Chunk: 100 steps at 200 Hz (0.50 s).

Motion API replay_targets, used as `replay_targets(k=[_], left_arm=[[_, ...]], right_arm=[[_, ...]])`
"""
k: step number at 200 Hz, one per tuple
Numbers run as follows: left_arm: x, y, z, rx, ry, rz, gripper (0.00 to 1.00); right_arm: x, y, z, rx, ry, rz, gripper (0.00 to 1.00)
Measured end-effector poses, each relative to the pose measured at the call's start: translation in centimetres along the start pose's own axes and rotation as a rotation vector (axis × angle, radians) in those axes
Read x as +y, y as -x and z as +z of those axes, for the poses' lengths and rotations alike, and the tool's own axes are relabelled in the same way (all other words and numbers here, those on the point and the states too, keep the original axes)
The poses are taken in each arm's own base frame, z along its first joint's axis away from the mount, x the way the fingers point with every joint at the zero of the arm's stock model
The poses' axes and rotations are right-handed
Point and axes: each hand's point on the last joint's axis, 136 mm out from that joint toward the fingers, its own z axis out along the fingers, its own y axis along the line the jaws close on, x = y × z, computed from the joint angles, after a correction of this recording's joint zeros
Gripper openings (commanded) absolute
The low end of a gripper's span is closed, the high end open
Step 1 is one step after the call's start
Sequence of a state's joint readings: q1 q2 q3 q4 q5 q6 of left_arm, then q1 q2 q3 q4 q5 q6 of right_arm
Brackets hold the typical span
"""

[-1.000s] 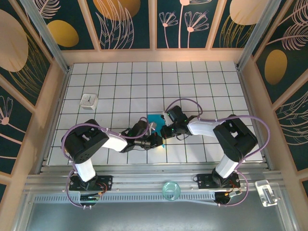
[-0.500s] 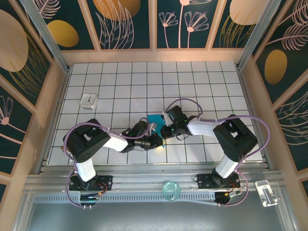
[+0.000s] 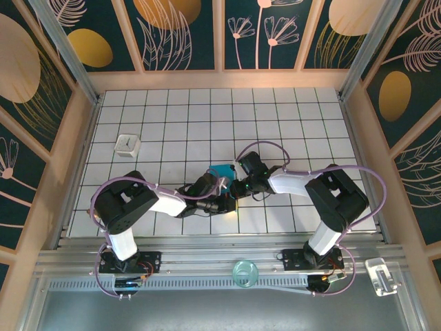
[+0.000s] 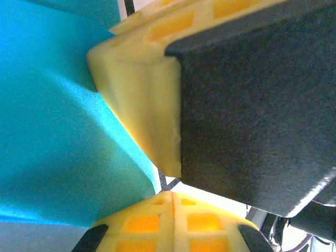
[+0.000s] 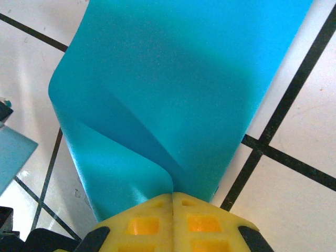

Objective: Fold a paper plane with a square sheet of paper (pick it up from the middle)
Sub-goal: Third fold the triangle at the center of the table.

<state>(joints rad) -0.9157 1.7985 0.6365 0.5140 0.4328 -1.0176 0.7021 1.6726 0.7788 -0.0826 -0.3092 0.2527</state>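
Scene: Two robot arms are seen from above, brought together over the middle of the white grid table (image 3: 172, 117), their wrists almost meeting.

Paper: The square sheet of paper (image 3: 222, 170), teal-blue and unmarked, is held up between the two wrists near the table's centre. Only a small patch of it is seen from above; the rest is covered by the arms.

Right gripper: The right gripper (image 5: 172, 198) is pictured with its yellow fingers pressed together on the near edge of the sheet, which is clamped between them.

Shape of the sheet: In the right wrist view the paper is seen curled rather than flat. One side is rolled over toward the fingers, and a soft diagonal bend is traced down to the pinch. White tiles and black grid lines are seen beneath and beside it.

Left gripper: The left gripper (image 4: 172, 195) is pictured with its yellow fingers drawn together. The teal sheet is swept down to them from the left, but whether it is caught between them cannot be told from so close a shot.

Neighbour: In the left wrist view a yellow-and-black finger of the other arm is seen lying against the sheet, just above the left fingers.

Elsewhere: A small white cube (image 3: 127, 145) is left on the tiles well apart, to the far left. A clear round ring (image 3: 243, 271) is seen on the metal rail between the arm bases.
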Motion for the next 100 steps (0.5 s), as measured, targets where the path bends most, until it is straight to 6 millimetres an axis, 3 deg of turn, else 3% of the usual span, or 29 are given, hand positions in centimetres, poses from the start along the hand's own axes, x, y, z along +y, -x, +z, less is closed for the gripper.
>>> replay_targets(k=[42,100], left_arm=[[-0.2,-0.3,0.3,0.021,0.021,0.02,0.0],[-1.4,-2.9,0.3,0.109,-0.013,0.038,0.0]], right_arm=[[0.0,0.0,0.0,0.0,0.0,-0.001,0.0],[0.0,0.0,0.0,0.0,-0.004,0.014,0.0]])
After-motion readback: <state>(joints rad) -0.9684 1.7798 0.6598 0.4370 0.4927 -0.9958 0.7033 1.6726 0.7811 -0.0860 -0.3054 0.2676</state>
